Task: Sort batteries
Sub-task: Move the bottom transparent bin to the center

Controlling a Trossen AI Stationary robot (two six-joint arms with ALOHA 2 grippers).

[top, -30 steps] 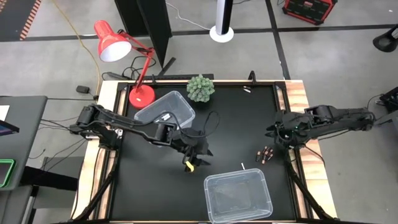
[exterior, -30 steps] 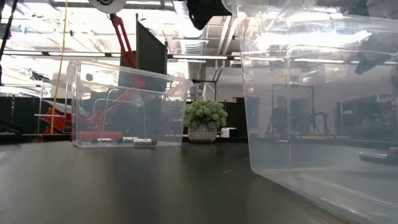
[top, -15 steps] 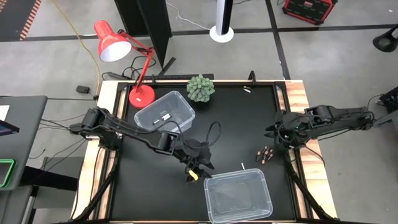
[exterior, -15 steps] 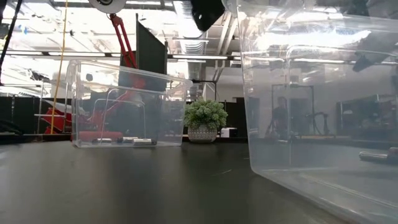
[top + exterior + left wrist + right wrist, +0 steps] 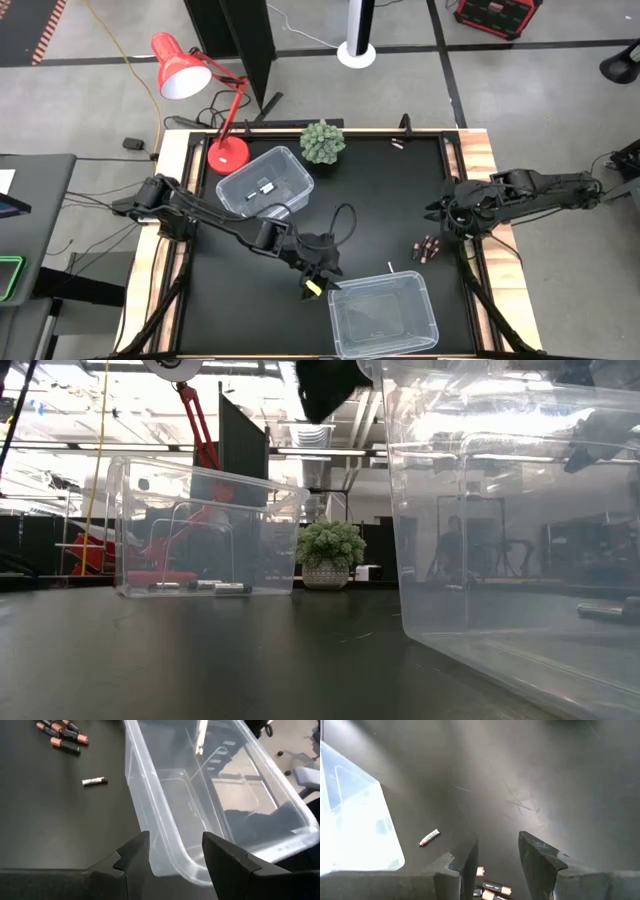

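Overhead, the black bench (image 5: 380,200) sits inside a pale wooden frame on a grey concrete floor marked with dark lines. Taking the near clear bin (image 5: 384,314) as the landmark: it stands at the bench's front edge, and the left gripper (image 5: 318,284) hangs just beside its left rim with its fingers (image 5: 135,857) spread apart and nothing between them, the bin's long wall showing through the gap in the left wrist view. A single silver battery (image 5: 389,266) lies on the bare surface just behind the bin. A small cluster of dark batteries with copper ends (image 5: 427,247) rests behind and to the right of the bin, near the bench's right edge. The right gripper (image 5: 446,212) hovers beyond that cluster, farther from the bin, its fingers (image 5: 465,865) parted and empty, with the cluster showing just past them in the right wrist view. A second clear bin (image 5: 265,182) stands well behind and to the left of the near bin, with a few silver batteries (image 5: 265,187) on its floor. Farther back sit a small green potted plant (image 5: 323,141) and a red desk lamp (image 5: 185,75). From bench height, the room beyond shows bright ceiling lights and a dark upright panel (image 5: 243,445).
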